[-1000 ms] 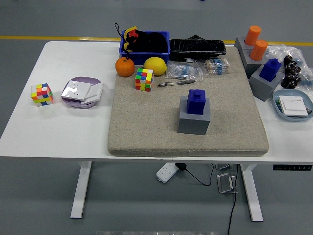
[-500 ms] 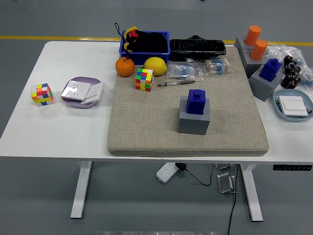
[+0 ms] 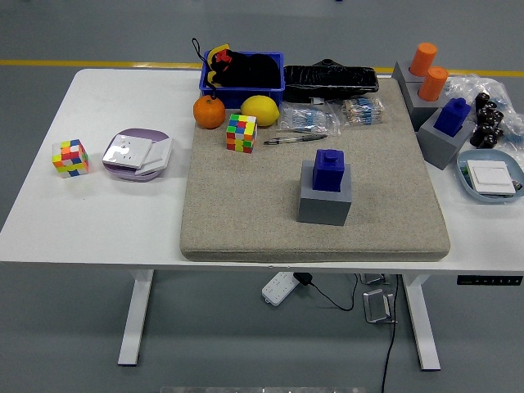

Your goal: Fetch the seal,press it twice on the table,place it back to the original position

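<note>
Neither robot hand was seen; how far open either was could not be told. Blue seal (image 3: 331, 170) was seated upright on grey block (image 3: 326, 195), mid felt mat (image 3: 246, 221), presumably stored there for easy top grasp. Arrangement was judged to fit seal awaiting fetching or already returned. Second blue seal (image 3: 452, 115) was parked on grey block (image 3: 442, 141) at far right.

1. The blue seal (image 3: 330, 170) sits upright on its grey base (image 3: 325, 199), mid-mat, with bare beige mat (image 3: 246, 213) on every side; I can come in from above or the near edge.
2. Behind it, the pen (image 3: 293, 138) and cube (image 3: 241, 133) crowd the far side.
3. The white table (image 3: 98, 213) to my left lies open.
</note>
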Motion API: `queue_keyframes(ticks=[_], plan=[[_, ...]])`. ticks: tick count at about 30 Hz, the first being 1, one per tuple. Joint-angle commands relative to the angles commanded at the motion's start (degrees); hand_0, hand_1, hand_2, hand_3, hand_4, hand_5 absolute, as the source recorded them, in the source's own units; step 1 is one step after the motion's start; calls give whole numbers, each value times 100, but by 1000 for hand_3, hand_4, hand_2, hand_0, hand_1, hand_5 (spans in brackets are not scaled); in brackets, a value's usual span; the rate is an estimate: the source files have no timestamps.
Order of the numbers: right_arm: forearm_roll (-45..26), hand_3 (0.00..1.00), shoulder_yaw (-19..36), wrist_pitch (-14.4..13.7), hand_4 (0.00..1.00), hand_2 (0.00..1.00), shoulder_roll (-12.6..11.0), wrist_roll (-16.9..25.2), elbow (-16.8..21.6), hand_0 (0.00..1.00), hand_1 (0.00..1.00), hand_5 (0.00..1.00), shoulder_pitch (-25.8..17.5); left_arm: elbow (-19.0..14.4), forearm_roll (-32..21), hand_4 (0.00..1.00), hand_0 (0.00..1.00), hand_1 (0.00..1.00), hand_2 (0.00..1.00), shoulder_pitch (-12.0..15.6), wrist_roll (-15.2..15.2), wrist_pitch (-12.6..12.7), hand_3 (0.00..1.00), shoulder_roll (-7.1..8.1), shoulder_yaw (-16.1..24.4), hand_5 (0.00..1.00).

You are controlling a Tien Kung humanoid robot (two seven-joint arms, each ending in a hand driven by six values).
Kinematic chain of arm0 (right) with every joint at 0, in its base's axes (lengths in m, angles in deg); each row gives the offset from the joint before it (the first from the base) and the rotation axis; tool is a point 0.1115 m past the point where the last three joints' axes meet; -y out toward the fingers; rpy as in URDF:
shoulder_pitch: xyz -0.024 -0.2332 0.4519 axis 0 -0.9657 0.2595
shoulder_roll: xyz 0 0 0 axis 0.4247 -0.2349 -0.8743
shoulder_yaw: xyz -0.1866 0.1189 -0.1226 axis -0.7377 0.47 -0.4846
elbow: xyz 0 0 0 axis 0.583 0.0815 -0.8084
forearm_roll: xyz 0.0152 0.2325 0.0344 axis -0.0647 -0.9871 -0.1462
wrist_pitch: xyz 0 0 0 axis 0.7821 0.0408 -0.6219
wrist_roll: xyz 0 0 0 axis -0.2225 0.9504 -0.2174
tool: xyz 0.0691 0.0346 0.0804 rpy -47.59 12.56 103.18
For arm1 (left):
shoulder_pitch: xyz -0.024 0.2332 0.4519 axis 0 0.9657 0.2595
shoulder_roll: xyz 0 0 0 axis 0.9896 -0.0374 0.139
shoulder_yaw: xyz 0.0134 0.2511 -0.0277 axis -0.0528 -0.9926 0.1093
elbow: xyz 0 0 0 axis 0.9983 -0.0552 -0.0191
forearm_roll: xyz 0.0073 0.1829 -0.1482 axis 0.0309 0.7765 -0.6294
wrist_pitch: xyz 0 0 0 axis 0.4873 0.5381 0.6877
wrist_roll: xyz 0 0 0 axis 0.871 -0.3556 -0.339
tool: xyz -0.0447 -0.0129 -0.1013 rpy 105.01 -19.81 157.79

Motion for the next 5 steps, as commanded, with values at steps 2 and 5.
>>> queue_keyframes(ticks=[2,5], plan=[[3,643,6,1,820,703,-2,-2,2,816,716,219,6,2,-3,793,814,815,787,-1,0,1,834,-1,0,396],[9,643,34,0,820,703,-7,-3,-2,816,716,219,14,-1,3,793,814,815,787,-5,-2,6,834,2,3,396]])
